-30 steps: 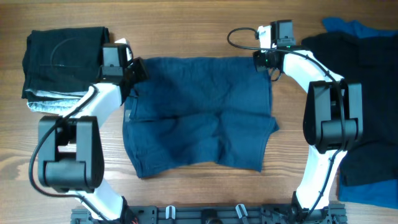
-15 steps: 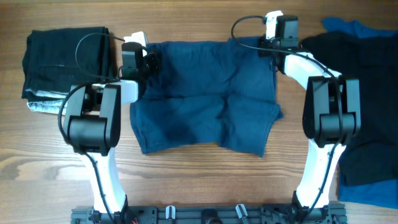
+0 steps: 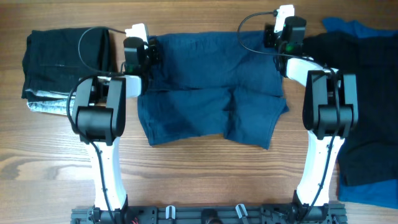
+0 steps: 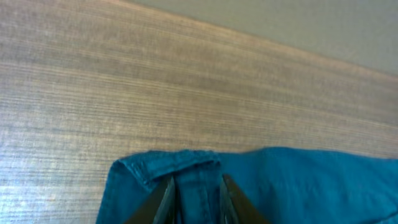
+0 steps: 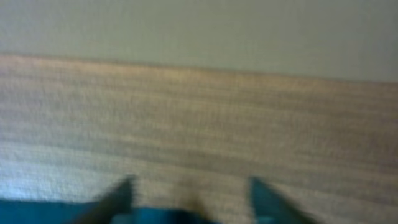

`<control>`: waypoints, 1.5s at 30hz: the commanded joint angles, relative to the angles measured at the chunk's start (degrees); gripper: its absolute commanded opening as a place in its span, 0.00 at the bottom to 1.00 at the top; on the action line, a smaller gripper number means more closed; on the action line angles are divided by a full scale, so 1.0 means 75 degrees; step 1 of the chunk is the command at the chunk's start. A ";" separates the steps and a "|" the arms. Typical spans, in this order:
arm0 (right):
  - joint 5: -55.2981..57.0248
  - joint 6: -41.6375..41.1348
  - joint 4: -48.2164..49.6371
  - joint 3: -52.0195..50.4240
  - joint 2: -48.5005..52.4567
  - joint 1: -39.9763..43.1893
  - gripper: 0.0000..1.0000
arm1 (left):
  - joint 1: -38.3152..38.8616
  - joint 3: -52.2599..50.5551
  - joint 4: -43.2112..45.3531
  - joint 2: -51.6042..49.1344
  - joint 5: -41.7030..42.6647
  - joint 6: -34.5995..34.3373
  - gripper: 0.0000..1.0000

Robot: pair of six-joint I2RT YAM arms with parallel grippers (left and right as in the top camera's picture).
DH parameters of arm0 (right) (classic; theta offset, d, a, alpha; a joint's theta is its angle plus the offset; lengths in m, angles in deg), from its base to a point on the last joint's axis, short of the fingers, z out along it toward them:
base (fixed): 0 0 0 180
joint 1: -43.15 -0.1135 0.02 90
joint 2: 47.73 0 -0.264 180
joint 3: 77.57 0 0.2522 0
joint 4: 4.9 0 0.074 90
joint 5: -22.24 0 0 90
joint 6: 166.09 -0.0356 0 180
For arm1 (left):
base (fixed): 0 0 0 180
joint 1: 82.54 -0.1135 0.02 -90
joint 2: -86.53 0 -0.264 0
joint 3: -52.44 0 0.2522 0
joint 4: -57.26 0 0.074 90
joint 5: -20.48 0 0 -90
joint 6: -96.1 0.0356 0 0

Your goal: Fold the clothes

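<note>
Overhead: navy shorts (image 3: 211, 93) flat between left tool (image 3: 152, 51), right tool (image 3: 273, 40).

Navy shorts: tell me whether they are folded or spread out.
Spread out, not folded. The overhead view shows the navy shorts lying flat on the table with both legs showing and nothing doubled over.

Navy shorts (image 3: 211, 93) spread on wooden table (image 3: 199, 177).
Left gripper (image 3: 151, 53) and right gripper (image 3: 272, 38) at the top corners; folded black stack (image 3: 59, 53) far left.
</note>
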 commanded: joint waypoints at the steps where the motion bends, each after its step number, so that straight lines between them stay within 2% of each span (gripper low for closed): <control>1: -0.0023 -0.0434 -0.0254 0.0245 -0.0137 0.0032 1.00 | 0.0015 0.0816 -0.0629 0.0303 -0.0079 0.0131 0.32; 2: -0.0035 -0.0501 -0.0338 0.0245 -0.0329 0.0032 1.00 | 0.0015 0.0976 -0.0883 0.0522 -0.0079 0.0140 0.32; 3: -0.0119 -0.0484 -0.0484 0.0245 -0.0603 0.0032 1.00 | 0.0015 0.1107 -0.1099 0.0784 -0.0079 0.0262 0.37; 4: -0.0291 -0.0478 -0.0740 0.0245 -0.0944 0.0032 0.99 | 0.0015 0.1180 -0.1259 0.1081 -0.0082 0.0393 0.49; 5: -0.0516 -0.0425 -0.1090 0.0248 -0.1268 0.0032 0.99 | 0.0015 0.1195 -0.1425 0.1373 -0.0079 0.0501 0.54; 6: -0.0848 -0.0437 -0.1900 0.0248 -0.1897 0.0032 1.00 | 0.0015 0.1195 -0.1996 0.1944 -0.0076 0.0495 0.63; 8: -0.1163 -0.0493 -0.3293 0.0248 -0.2789 0.0032 1.00 | 0.0023 0.1195 -0.3191 0.2751 -0.0076 0.0493 0.88; 9: -0.1241 -0.0516 -0.4060 0.0248 -0.3232 0.0032 1.00 | 0.0035 0.1195 -0.3902 0.3147 -0.0073 0.0493 0.95; 10: -0.1256 -0.0513 -0.5021 0.0245 -0.3762 0.0032 0.99 | 0.0038 0.1195 -0.4663 0.3512 -0.0073 0.0490 1.00; 12: -0.1314 -0.0510 -0.6913 0.0245 -0.4832 0.0032 1.00 | 0.0044 0.1195 -0.6837 0.4648 -0.0076 0.0280 1.00; 15: -0.1326 -0.0519 -0.8437 0.0242 -0.5829 0.0032 1.00 | 0.0044 0.1195 -0.8448 0.5587 -0.0073 0.0195 1.00; 16: -0.1405 -0.0737 -0.9130 0.0242 -0.6222 0.0032 1.00 | 0.0044 0.1195 -0.9267 0.6065 -0.0055 0.0020 0.91; 17: -0.1399 -0.1040 -0.9550 0.0242 -0.6368 0.0032 1.00 | 0.0044 0.1195 -0.9777 0.6277 0.0029 -0.0096 0.54; 18: -0.1402 -0.1495 -1.0054 0.0242 -0.6452 0.0032 1.00 | 0.0044 0.1195 -1.0305 0.6423 0.0169 -0.0143 0.29; 19: -0.1402 -0.1915 -1.0614 0.0239 -0.6470 0.0032 0.99 | 0.0055 0.1195 -1.0824 0.6505 0.0385 -0.0143 0.13; 21: -0.1411 -0.2317 -1.1456 0.0015 -0.6452 0.0020 0.85 | 0.0058 0.1174 -1.1969 0.6508 0.0787 -0.0181 0.04; 23: -0.1574 -0.2311 -1.1709 -0.0519 -0.6438 0.0017 0.63 | 0.0128 0.0921 -1.2671 0.6376 0.0819 -0.0644 0.04; 24: -0.1716 -0.2387 -1.1742 -0.1037 -0.6429 0.0017 0.49 | 0.0210 0.0609 -1.2919 0.6283 0.0845 -0.0927 0.04; 26: -0.2194 -0.2457 -1.1342 -0.2081 -0.6359 0.0017 0.33 | 0.0356 0.0029 -1.2939 0.6132 0.1172 -0.1008 0.04; 27: -0.2602 -0.2457 -1.0893 -0.2646 -0.6283 0.0017 0.18 | 0.0425 -0.0286 -1.2779 0.6067 0.1341 -0.1005 0.04; 28: -0.3042 -0.2457 -1.0483 -0.3101 -0.6169 0.0017 0.10 | 0.0498 -0.0656 -1.2543 0.6033 0.1448 -0.1005 0.04; 33: -0.3308 -0.2894 -0.9696 -0.4132 -0.5490 0.0017 0.08 | 0.0606 -0.1664 -1.1718 0.6012 0.1798 -0.1119 0.04; 37: -0.3279 -0.3258 -0.9436 -0.4202 -0.4820 0.0017 0.08 | 0.0606 -0.2270 -1.0826 0.5998 0.1900 -0.1131 0.05; 42: -0.3343 -0.3270 -0.9008 -0.4205 -0.4103 0.0017 0.20 | 0.0606 -0.2952 -1.0072 0.5954 0.2317 -0.1320 0.08; 43: -0.3337 -0.3515 -0.8921 -0.4205 -0.4022 0.0017 0.18 | 0.0606 -0.3121 -0.9926 0.5919 0.2363 -0.1320 0.08; 45: -0.3325 -0.3544 -0.8909 -0.4226 -0.4013 0.0017 0.05 | 0.0606 -0.3439 -0.9780 0.5875 0.2363 -0.1320 0.08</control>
